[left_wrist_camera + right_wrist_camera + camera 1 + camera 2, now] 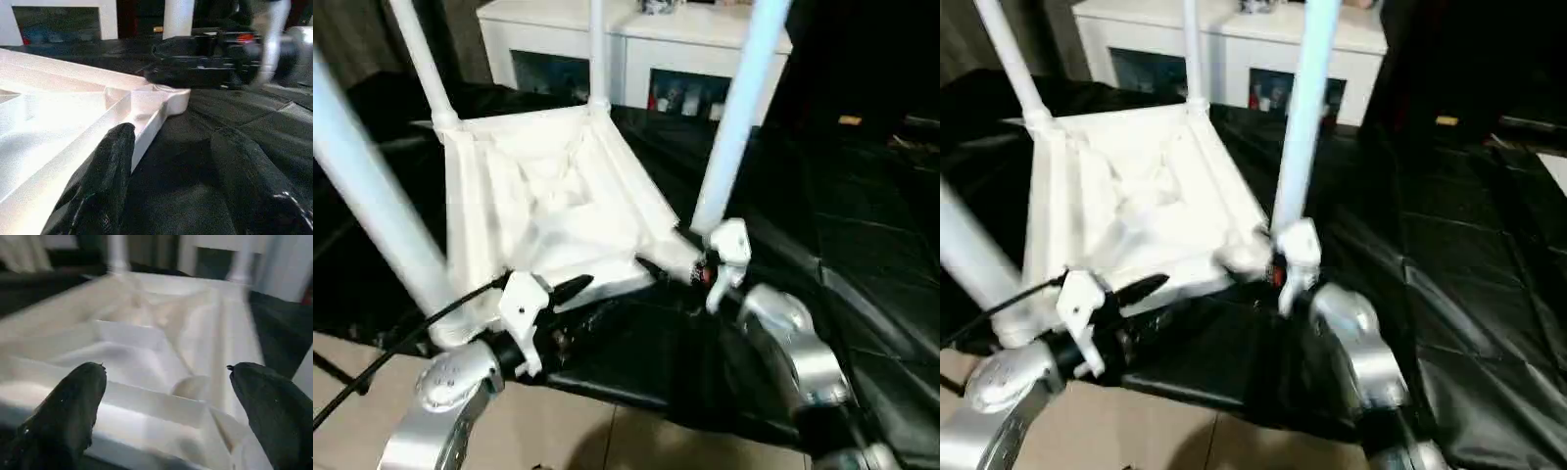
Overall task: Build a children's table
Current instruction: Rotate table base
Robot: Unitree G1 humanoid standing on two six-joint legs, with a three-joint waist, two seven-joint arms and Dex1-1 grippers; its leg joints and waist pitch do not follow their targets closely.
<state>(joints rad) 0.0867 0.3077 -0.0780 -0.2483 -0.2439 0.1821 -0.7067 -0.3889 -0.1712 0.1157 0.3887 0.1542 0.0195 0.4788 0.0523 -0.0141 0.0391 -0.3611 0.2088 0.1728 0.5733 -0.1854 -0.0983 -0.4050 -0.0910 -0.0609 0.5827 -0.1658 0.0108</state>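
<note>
Table (558, 211) is found upside down on black sheeting (862, 245), four legs (736, 117) fitted and pointing up. Left gripper (570, 286) is seen parted, empty, at the near rim; right gripper (668, 253) is spread wide at the near corner (nothing held). Risk judged: a knocked leg could tip or slide the table.

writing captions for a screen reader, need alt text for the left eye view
A white table lies upside down on black sheeting, four legs pointing up. The robot's left gripper and right gripper, both open, reach for its near edge. A white cabinet stands behind.
</note>
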